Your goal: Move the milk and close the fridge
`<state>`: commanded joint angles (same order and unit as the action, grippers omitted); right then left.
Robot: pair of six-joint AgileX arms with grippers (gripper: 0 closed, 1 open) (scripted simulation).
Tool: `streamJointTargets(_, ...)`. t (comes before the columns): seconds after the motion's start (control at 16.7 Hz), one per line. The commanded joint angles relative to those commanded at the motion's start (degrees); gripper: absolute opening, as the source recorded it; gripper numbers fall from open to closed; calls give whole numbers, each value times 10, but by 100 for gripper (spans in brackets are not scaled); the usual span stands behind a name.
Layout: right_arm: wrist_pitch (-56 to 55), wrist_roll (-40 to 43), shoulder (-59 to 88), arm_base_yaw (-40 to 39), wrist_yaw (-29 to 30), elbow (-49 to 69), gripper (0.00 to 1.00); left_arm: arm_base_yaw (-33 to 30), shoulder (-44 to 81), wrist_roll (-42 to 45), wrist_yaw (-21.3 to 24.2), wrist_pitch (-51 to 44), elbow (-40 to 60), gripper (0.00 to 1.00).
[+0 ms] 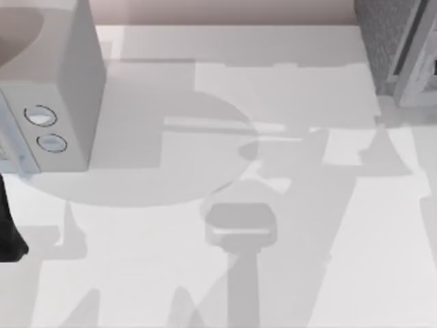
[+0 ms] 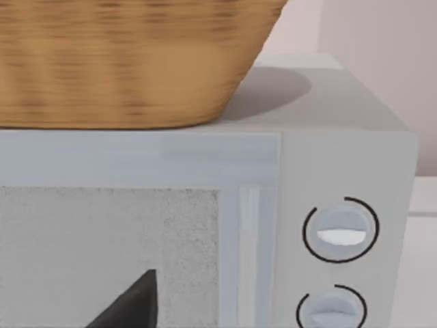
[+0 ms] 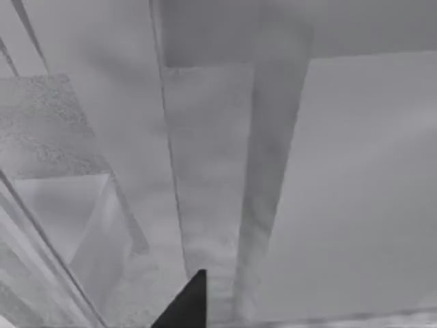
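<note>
Dark fingertip (image 3: 188, 304) of my right gripper, grip state unreadable, faces pale panels, probably for shutting the fridge (image 1: 399, 51) at the table's (image 1: 287, 273) far right; left arm (image 1: 8, 232) parked beside the dialled box (image 2: 341, 232); milk's whereabouts unknown

The top camera looked straight down on the desk (image 1: 225, 287), with the microwave (image 1: 61, 82) at its left and the fridge (image 1: 399, 48) at its far right. The left wrist camera faced that microwave's (image 2: 334, 232) dials closely. The right wrist camera sat close against pale grey panels.
</note>
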<state>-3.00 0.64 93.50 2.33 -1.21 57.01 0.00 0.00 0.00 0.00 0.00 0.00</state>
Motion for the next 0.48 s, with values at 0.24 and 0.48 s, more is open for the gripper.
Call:
streamJointTargets(0.24,13,0,38,1,2,39,100,0,0,0,0,0,0,100)
streamJointTargets(0.48,30,3,111,-2,3,123,100,0,0,0,0,0,0,100)
